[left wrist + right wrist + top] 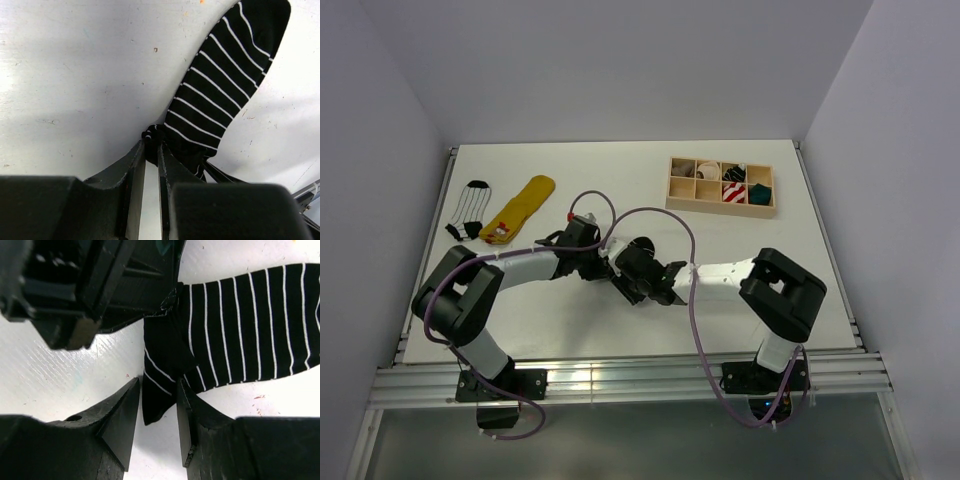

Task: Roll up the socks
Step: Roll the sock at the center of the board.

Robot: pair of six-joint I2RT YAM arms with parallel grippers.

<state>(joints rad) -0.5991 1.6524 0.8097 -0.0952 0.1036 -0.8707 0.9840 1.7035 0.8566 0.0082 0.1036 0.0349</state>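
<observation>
A black sock with thin white stripes (220,85) lies flat on the white table, mid-table between both arms. My left gripper (151,142) is shut on a bunched bit of its end. In the right wrist view the same sock (240,325) stretches right, with a folded corner hanging between the fingers of my right gripper (157,385). That gripper is open, with a narrow gap beside the fabric on the left side. From above, the left gripper (605,262) and right gripper (632,270) meet tip to tip and hide most of the sock.
A black-and-white striped sock (470,210) and a yellow sock (520,208) lie at the far left. A wooden divided box (672,185) at the back right holds rolled socks, among them a red-and-white one (733,193) and a dark green one (759,196).
</observation>
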